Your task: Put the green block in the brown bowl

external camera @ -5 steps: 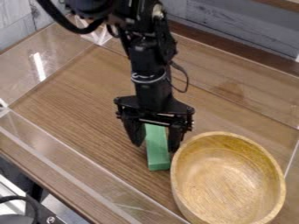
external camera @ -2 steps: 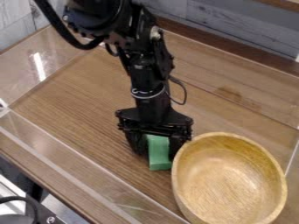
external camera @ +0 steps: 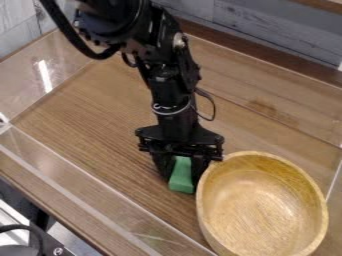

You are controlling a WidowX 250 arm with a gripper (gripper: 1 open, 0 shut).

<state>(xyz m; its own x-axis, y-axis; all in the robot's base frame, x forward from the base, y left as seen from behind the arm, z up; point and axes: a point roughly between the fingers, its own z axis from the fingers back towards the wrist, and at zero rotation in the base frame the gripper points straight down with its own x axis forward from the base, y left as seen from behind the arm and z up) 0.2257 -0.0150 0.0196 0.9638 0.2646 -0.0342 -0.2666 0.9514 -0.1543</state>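
Note:
The green block (external camera: pixel 179 175) lies on the wooden table, just left of the brown bowl (external camera: pixel 262 206), a wide shallow tan wooden bowl at the lower right. My gripper (external camera: pixel 179 160) points straight down over the block's far end, with its black fingers drawn in against the block's sides, shut on it. The block's near end sticks out below the fingers and still rests on the table. The black arm rises from the gripper toward the upper left.
A clear plastic wall (external camera: pixel 80 190) runs along the table's left and front sides. The wooden tabletop (external camera: pixel 94 110) stretches to the left of the arm. A grey wooden plank wall (external camera: pixel 281 25) stands behind.
The gripper has sunk lower around the block and its fingers have closed in from a wide stance onto the block's sides. The block has turned slightly and the bowl has hardly moved.

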